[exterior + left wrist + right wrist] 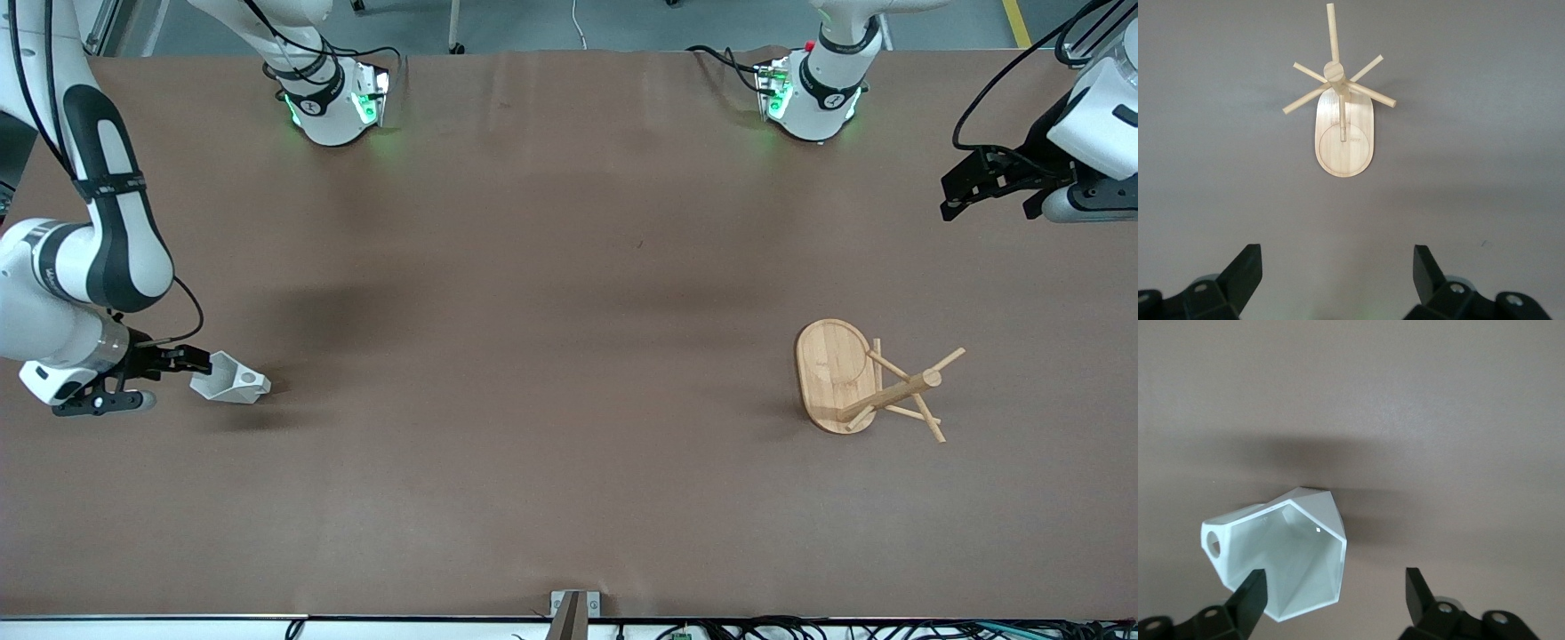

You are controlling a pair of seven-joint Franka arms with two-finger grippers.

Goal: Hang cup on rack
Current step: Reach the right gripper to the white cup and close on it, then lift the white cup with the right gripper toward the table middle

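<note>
The white faceted cup [229,380] lies on its side on the table at the right arm's end, its open mouth turned toward my right gripper [200,364]. In the right wrist view the cup [1295,553] shows its hollow inside and the holed handle tab. My right gripper [1335,590] is open, with one finger [1251,597] in front of the cup's rim and the other beside the cup. The bamboo rack [867,384] stands upright toward the left arm's end. My left gripper [978,191] is open and empty above the table, with the rack [1343,130] ahead of it [1338,267].
Brown table surface [551,356] spreads between cup and rack. The two arm bases [333,102] [813,98] stand along the table's edge farthest from the front camera. A small bracket [573,609] sits at the nearest edge.
</note>
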